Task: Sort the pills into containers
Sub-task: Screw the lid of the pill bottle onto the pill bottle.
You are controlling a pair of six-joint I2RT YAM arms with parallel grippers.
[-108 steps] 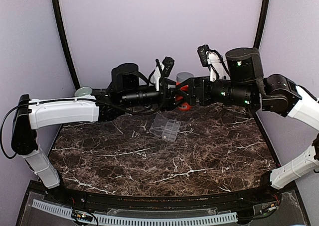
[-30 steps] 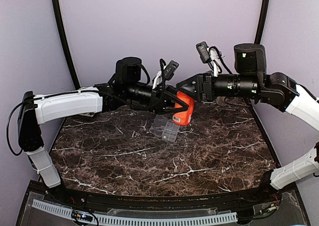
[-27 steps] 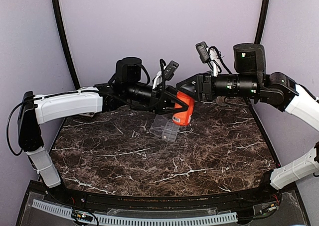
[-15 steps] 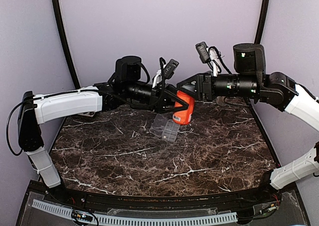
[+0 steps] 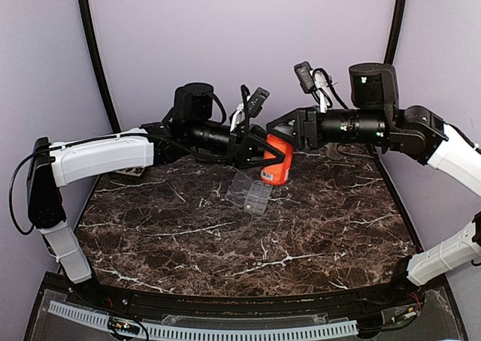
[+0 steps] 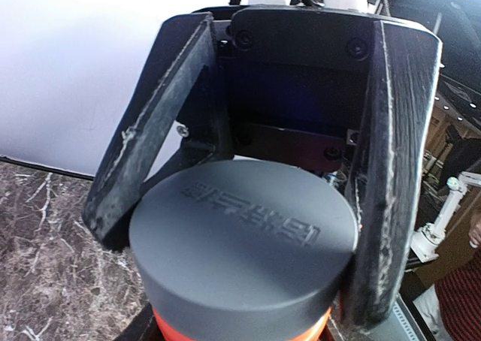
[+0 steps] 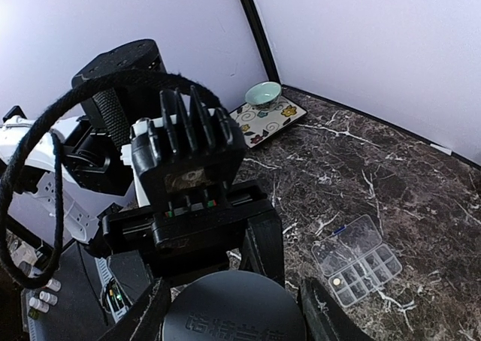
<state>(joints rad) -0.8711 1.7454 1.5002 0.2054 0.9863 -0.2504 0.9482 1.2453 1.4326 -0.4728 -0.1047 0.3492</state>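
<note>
Both jaws clamped on orange bottle (image 5: 278,162), right at grey cap (image 6: 244,239), dark marble tabletop (image 5: 225,243), lilac walls (image 5: 240,40).

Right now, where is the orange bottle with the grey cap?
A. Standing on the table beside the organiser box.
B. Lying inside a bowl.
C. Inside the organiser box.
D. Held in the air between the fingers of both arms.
D: the orange bottle hangs off the table, with the left fingers around its body and the right fingers on its grey cap.
</note>
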